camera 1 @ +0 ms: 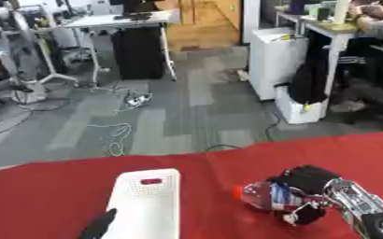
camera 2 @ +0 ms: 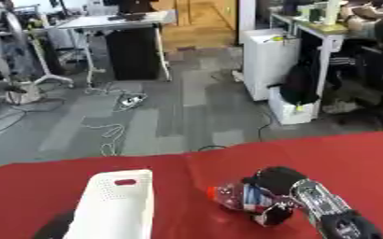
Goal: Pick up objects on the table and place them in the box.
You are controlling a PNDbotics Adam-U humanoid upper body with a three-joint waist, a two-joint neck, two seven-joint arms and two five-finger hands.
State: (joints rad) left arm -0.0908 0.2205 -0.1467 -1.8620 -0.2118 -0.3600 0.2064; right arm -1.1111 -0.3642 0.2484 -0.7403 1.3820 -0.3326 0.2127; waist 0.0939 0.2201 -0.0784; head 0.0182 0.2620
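Note:
A clear plastic bottle [camera 1: 264, 196] with a red cap and a blue-and-red label lies on its side on the red tablecloth [camera 1: 47, 186]. My right hand [camera 1: 305, 191] comes in from the lower right, its black fingers curled round the bottle's body. The white perforated box [camera 1: 145, 205] with a slot handle stands at the lower left of the bottle, cap pointing toward it. My left hand [camera 1: 101, 224] shows only as dark fingertips at the box's lower left edge; its fingers look straight.
The table's far edge runs across the middle of the view. Beyond it lie grey floor, cables, a desk [camera 1: 121, 21], a white cabinet [camera 1: 276, 60] and a black bag [camera 1: 309, 84].

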